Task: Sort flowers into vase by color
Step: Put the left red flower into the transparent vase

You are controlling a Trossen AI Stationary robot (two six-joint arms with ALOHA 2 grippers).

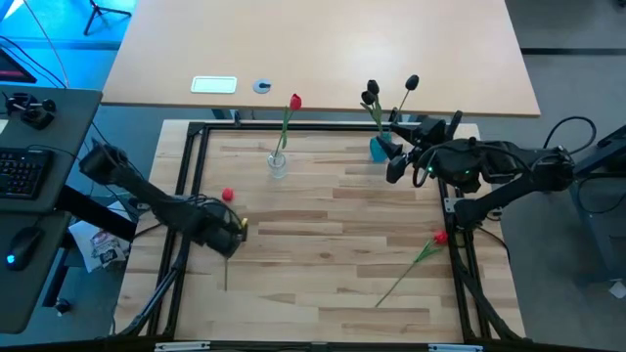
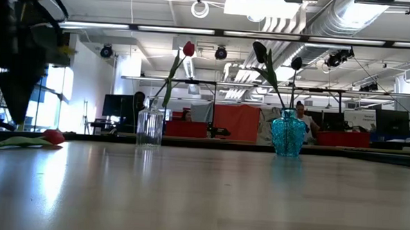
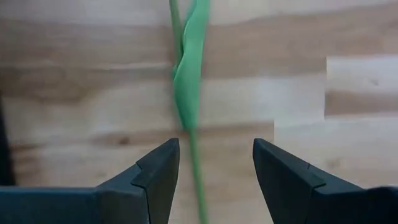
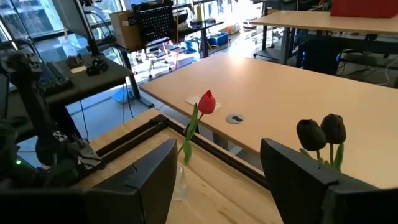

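Now the left gripper [image 3: 216,177] hangs low over a red tulip [image 1: 228,195] lying on the tabletop [image 1: 323,225], jaws spread astride its stem — next, close and lift; the right gripper [image 1: 395,154] waits released by the blue vase [image 1: 380,148].

Bright overhead lighting, glare on table [image 2: 188,190], blurred left-wrist stem [image 3: 189,93]

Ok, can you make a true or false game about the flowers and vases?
1. The clear vase holds one red flower. True.
2. The blue vase holds red flowers. False: its flowers are black.
3. A red flower lies on the table near the right edge. True.
4. The left gripper is shut on a stem. False: it is open, with the stem between its fingers.
5. Both vases are knocked over. False: both stand upright.
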